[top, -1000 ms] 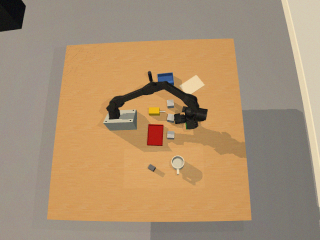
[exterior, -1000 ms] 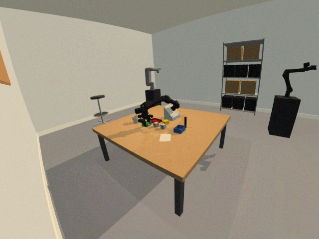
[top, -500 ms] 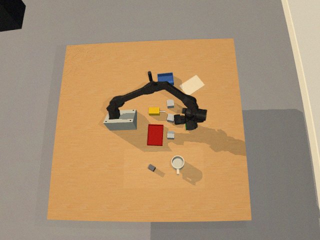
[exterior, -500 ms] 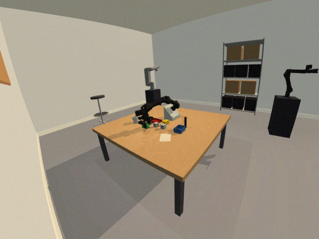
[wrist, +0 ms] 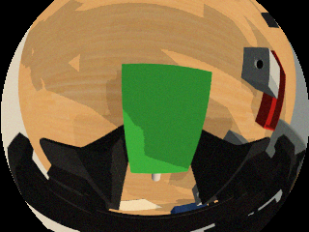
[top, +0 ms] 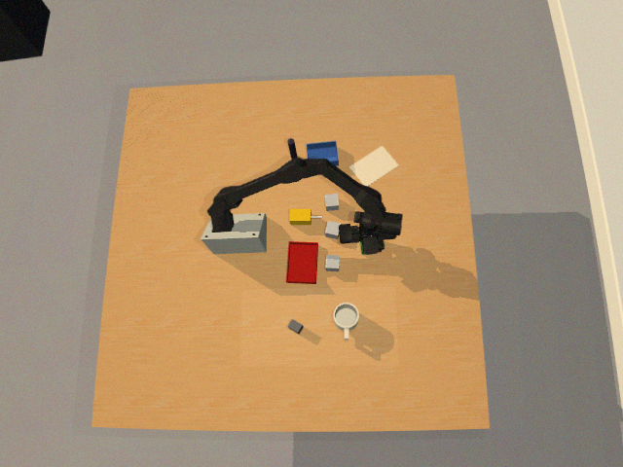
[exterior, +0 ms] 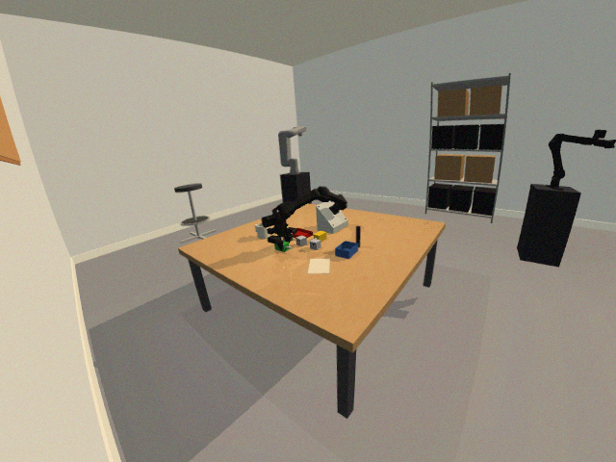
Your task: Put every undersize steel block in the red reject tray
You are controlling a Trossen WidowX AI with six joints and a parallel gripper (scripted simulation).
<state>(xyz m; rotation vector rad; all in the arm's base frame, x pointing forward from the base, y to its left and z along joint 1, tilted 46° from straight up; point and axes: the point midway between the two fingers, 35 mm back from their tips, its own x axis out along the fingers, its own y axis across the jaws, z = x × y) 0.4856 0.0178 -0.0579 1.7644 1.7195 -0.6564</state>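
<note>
In the wrist view, the gripper (wrist: 157,126) (exterior: 282,243) has its fingers closed on the green gauge (wrist: 164,118) (exterior: 284,246), mid-frame, its pale pin toward the bottom. From above, I see three steel blocks near the middle, the lowest just right of the red tray (top: 302,263) (exterior: 301,232) (wrist: 271,111).

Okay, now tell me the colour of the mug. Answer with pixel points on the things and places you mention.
White or off-white; the mug (top: 346,315) (exterior: 260,231) shows best in the top view.

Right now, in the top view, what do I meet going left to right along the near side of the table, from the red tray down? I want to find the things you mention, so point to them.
Red tray (top: 302,263) → steel block (top: 332,263) → white mug (top: 346,305). The small dark block is left out, since it overlaps the tray's span.
</note>
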